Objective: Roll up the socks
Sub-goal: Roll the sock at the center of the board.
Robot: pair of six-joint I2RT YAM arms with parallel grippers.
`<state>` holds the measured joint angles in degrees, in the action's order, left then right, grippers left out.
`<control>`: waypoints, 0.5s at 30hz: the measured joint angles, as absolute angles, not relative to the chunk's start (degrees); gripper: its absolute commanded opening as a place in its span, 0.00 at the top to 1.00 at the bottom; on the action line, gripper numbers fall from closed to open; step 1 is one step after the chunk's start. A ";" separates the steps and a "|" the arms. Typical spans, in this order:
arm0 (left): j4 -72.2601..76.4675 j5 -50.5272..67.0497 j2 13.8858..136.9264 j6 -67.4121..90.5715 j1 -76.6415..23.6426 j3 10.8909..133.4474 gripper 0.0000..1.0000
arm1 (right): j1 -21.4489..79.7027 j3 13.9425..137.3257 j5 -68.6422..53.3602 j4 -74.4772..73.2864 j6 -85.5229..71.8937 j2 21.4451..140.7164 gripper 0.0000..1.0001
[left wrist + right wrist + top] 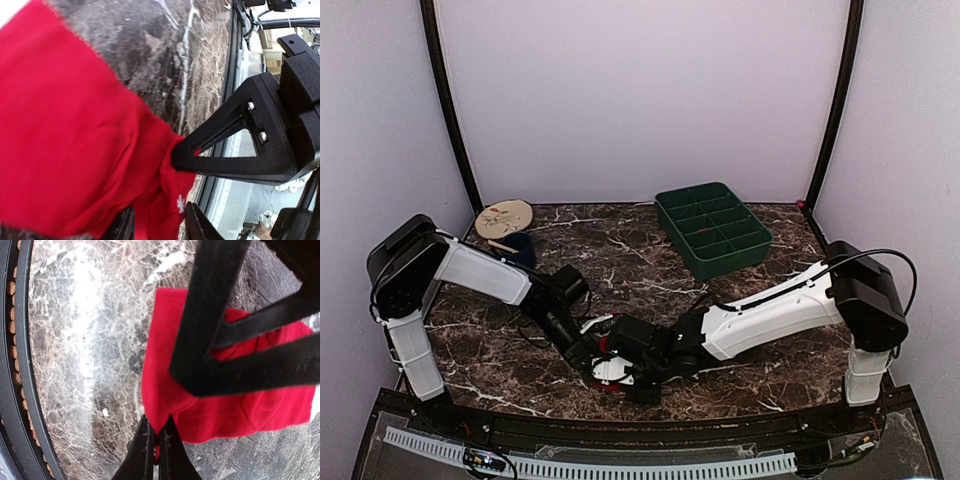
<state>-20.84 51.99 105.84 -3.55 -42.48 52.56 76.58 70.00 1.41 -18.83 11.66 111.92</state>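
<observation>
- Right wrist view: right hand (pixel 156 434) pressed together, pinching the socks (pixel 162 390) at one edge, apparently to anchor the fold.
- Left hand (pixel 159 215) spread, with red fabric between its jaws.
- Socks lie on the tabletop (pixel 790 380), well apart from the green tray (pixel 712 228).

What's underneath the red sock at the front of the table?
Dark marble tabletop shows around the red sock, so it seems to lie on that. Anything directly beneath the fabric is covered.
</observation>
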 measured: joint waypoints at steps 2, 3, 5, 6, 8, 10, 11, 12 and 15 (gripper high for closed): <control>-19.62 50.81 104.77 -2.39 -42.26 51.57 0.62 | 76.47 70.02 1.06 -18.85 11.40 111.92 1.00; -18.98 50.26 104.31 -1.93 -42.24 51.11 0.62 | 76.42 70.04 0.99 -18.87 11.27 111.92 1.00; -17.82 49.25 103.48 -1.17 -42.30 50.24 0.62 | 76.31 70.08 0.82 -18.96 11.16 111.92 1.00; -17.08 48.64 102.98 -0.75 -42.26 49.60 0.62 | 76.23 70.17 0.64 -19.05 11.03 111.92 1.00; -15.62 47.44 101.47 0.21 -42.15 47.97 0.62 | 76.07 70.32 0.36 -19.35 10.72 111.94 1.00; -14.50 45.82 99.77 0.86 -42.13 46.54 0.62 | 75.99 70.50 0.03 -19.59 10.46 111.98 1.00; -13.98 44.80 98.72 1.32 -42.04 45.71 0.62 | 75.94 70.61 -0.05 -19.77 10.39 112.01 1.00; -13.32 43.64 97.56 1.87 -41.89 44.84 0.62 | 75.90 70.70 -0.16 -19.94 10.37 112.03 1.00; -11.44 39.44 94.06 3.36 -41.17 42.04 0.62 | 75.72 71.18 -0.64 -20.91 10.20 112.18 1.00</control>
<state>-11.44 39.44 94.06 3.36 -41.17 42.04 75.72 71.18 -0.64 -20.91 10.20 112.18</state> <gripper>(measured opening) 0.380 0.009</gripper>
